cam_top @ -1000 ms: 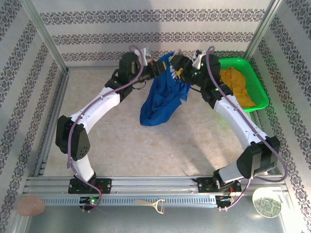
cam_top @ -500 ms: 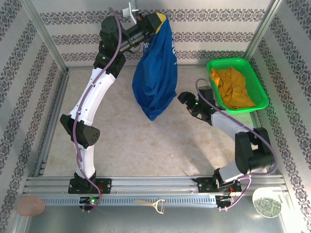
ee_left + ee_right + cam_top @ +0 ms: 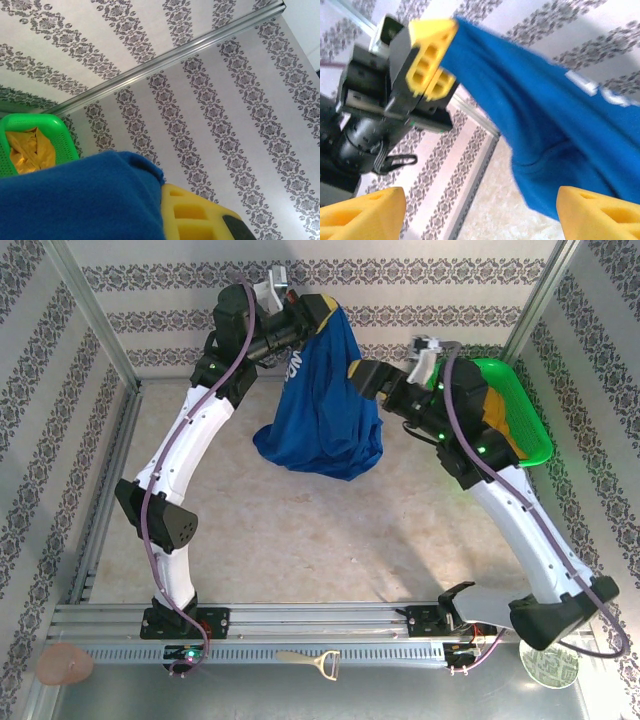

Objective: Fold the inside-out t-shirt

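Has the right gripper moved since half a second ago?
Yes. The right gripper moved away from the arm bases. It was level with the near end of the green basket; now it is level with its far edge, at the t-shirt.

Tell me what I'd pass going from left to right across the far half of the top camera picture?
Left arm → blue t-shirt, hanging up → right gripper, at the shirt's right edge → green basket.
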`<state>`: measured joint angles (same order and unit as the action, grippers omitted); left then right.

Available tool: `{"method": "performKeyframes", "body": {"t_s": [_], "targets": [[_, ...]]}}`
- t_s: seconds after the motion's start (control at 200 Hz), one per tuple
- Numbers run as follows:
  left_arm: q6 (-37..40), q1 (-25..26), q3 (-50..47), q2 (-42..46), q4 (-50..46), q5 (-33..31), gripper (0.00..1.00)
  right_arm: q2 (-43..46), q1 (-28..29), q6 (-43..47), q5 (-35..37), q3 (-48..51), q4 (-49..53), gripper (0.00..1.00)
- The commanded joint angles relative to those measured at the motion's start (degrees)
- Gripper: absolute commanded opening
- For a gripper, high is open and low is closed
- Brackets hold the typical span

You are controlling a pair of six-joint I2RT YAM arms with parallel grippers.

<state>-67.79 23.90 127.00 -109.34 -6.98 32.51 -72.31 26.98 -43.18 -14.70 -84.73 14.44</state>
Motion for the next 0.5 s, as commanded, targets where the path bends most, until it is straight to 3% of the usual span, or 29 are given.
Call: {"method": "performKeyframes", "body": {"t_s": [0.0,0.125,0.2,0.29,0.34,0.38,0.495], "targets": [[-1.8,1.36,2.81,2.27,2.61,-2.09,0.0,-4.88,3.08,1.91,3.67,-0.25,3.61,0.8],[-2.01,2.57,3.14,3.04,1.1,-3.32,0.0,-9.11,4.42,0.13,7.33,-1.05,2.47,0.79],[-2.17,3.04,1.79,4.25,0.54,-4.21,0.0,-10.91,4.22,0.38,9.04,-2.09,2.01,0.71],[-2.94,3.17,-1.78,6.45,1.19,-5.92,0.0,-12.3,3.52,0.82,8.38,-4.1,2.87,0.49],[-3.44,3.25,-3.84,7.64,1.57,-6.84,0.0,-12.41,3.1,1.22,7.5,-4.71,3.36,0.27],[-3.67,3.21,-5.23,8.49,1.74,-7.59,0.0,-12.24,2.69,1.59,6.52,-5.29,4.11,0.01],[-3.23,3.09,-7.12,9.89,0.28,-9.56,0.0,-9.83,0.97,1.47,0.86,-5.9,4.35,0.0]]}}
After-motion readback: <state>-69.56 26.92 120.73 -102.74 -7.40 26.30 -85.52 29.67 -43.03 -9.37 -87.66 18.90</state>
